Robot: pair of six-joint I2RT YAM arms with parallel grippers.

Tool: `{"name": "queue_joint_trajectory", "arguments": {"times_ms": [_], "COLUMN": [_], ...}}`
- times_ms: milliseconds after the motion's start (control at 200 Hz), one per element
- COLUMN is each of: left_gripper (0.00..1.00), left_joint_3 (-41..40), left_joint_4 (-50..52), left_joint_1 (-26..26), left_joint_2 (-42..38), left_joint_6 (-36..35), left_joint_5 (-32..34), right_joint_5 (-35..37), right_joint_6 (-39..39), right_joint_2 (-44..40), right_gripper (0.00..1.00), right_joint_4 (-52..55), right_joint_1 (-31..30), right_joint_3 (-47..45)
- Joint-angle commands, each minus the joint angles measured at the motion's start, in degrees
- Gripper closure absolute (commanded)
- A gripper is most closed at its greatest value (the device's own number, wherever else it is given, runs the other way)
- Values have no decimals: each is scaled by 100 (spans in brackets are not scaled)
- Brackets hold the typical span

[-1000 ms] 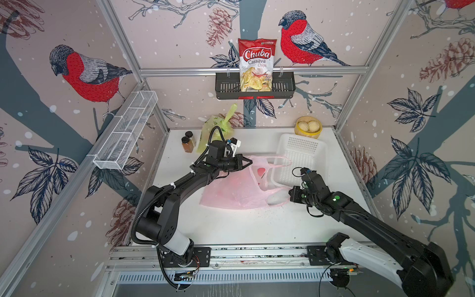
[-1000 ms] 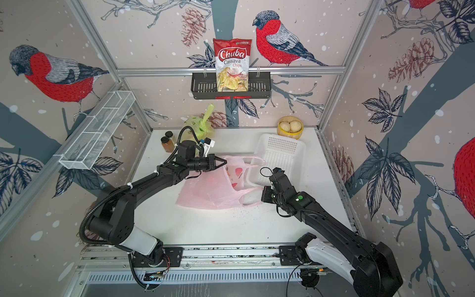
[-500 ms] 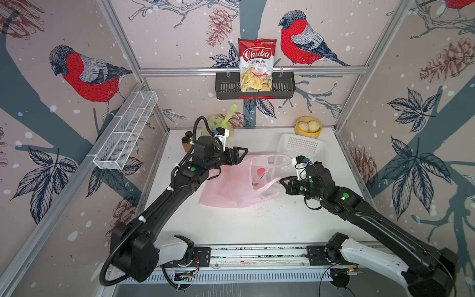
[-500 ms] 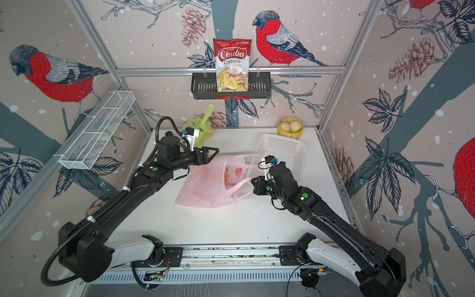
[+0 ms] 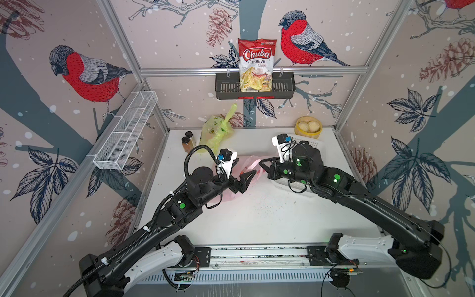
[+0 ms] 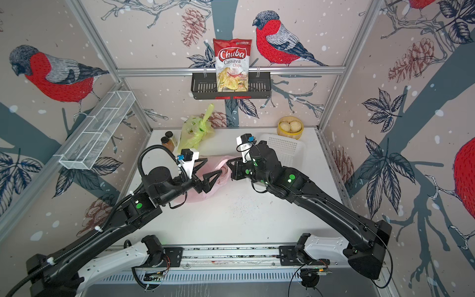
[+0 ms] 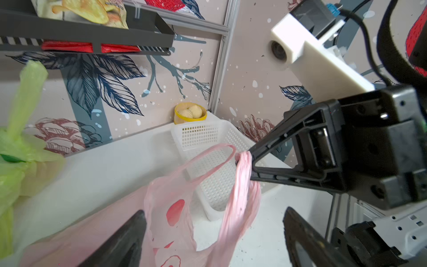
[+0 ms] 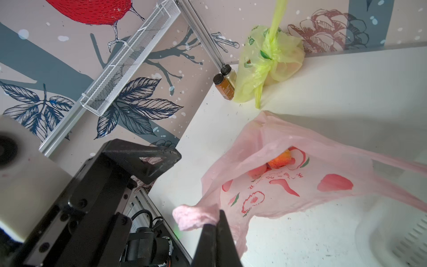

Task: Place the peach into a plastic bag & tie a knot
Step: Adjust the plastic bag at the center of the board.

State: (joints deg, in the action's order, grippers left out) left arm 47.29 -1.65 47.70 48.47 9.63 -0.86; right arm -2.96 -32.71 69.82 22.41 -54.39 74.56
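One plastic bag handle [image 8: 194, 216] sits pinched in the right fingers [image 8: 227, 240]; left fingers [image 5: 246, 176] gape wide, empty.

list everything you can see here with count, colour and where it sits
pink plastic bag: 1, pink with red print, mid table
peach: 1 seen, orange-red, inside the pink plastic bag
green plastic bag: 1, yellow-green, knotted, back of table
spice bottles: 2, brown, black caps, beside the green plastic bag
basket: 1, white, right side of table
bowl of buns: 1, yellow, back right corner
chips bag: 1, red and white, in black shelf, back wall
wire rack: 1, white, left wall
table: 1, white
left gripper: black, open
right gripper: black, shut on bag handle
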Motion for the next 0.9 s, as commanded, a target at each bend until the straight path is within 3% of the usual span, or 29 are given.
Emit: {"name": "queue_joint_trajectory", "arguments": {"times_ms": [0, 240, 490, 575, 865, 896], "left_gripper": [9, 9, 18, 30, 95, 100], "left_joint_3": [-105, -99, -78, -188, -96, -79], "left_joint_4": [-558, -838, -1076, -1243, -1164, -1145], "left_joint_1": [164, 538, 627, 626, 626, 626], "left_joint_2": [-158, 6, 453, 444, 724, 748], "left_joint_6": [-440, -885, -831, -754, -765, -719], "left_joint_5": [766, 1667, 2330, 2529, 2522, 2584], "right_joint_5": [158, 175, 151, 154, 125, 161], "right_joint_6": [145, 164, 81, 48, 95, 120], "right_joint_2": [179, 742, 1020, 1025, 909, 872], "right_gripper": [100, 100, 100, 100, 100, 96], "right_joint_4": [112, 114, 34, -23, -47, -12], "right_joint_1": [-85, -303, -362, -361, -346, -334], "right_joint_3": [347, 1034, 1421, 1446, 1448, 1418]}}
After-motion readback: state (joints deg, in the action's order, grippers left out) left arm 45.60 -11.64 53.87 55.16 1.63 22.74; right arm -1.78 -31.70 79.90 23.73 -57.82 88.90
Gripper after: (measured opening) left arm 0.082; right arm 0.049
